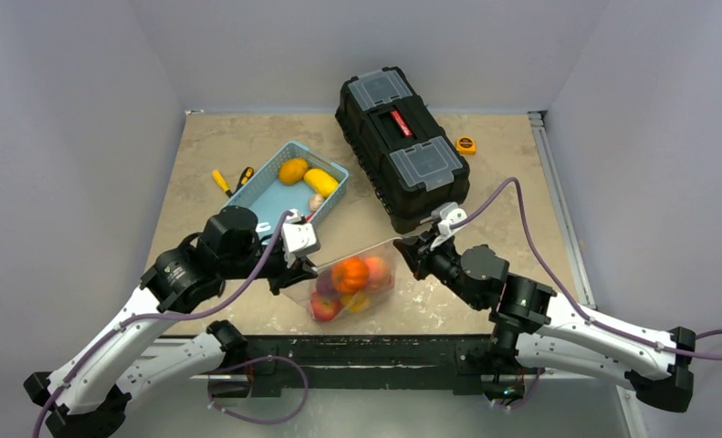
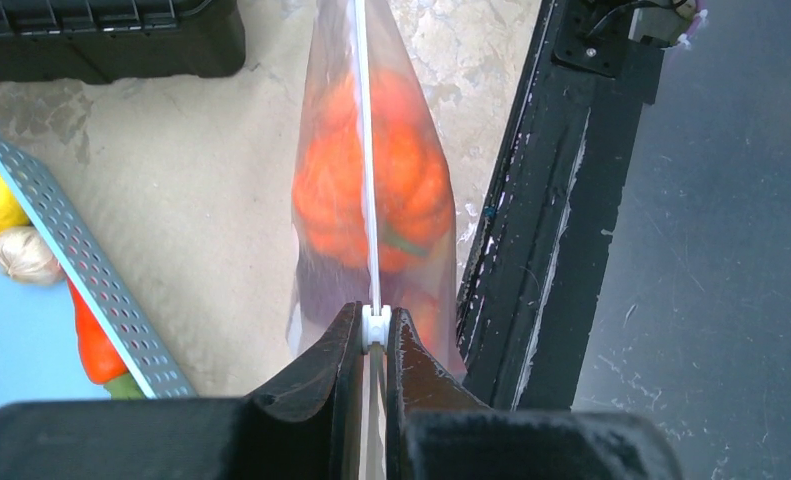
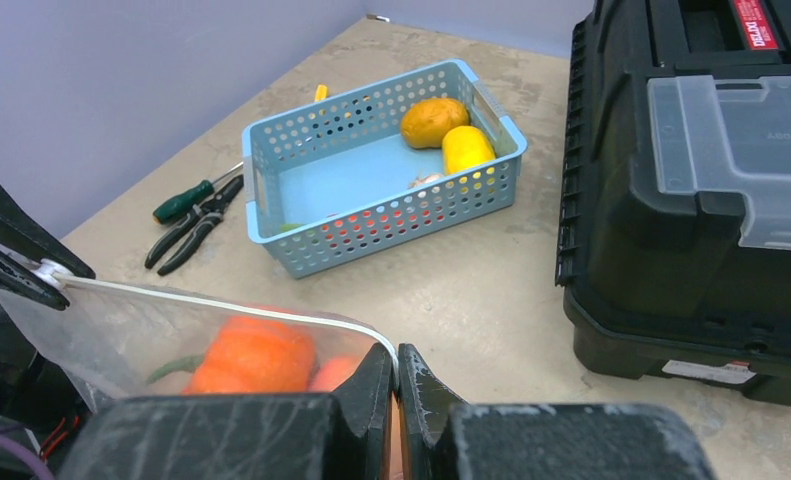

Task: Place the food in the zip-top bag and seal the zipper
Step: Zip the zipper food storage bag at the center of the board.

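Observation:
The clear zip-top bag (image 1: 350, 285) hangs between my two grippers near the table's front edge, with orange, red and purple food (image 1: 350, 274) inside. Its white zipper (image 2: 367, 170) runs straight along the top edge. My left gripper (image 2: 375, 325) is shut on the white zipper slider (image 2: 375, 322) at the bag's left end. My right gripper (image 3: 395, 362) is shut on the bag's right corner, pinching the zipper (image 3: 221, 303) end. More food, an orange piece (image 1: 293, 170) and a yellow piece (image 1: 320, 181), lies in the blue basket (image 1: 258, 192).
A black toolbox (image 1: 401, 146) stands at the back right, with a small orange tape measure (image 1: 465, 144) beside it. Yellow-handled tools (image 1: 229, 180) lie left of the basket. The table's black front rail (image 2: 531, 200) runs just beside the bag.

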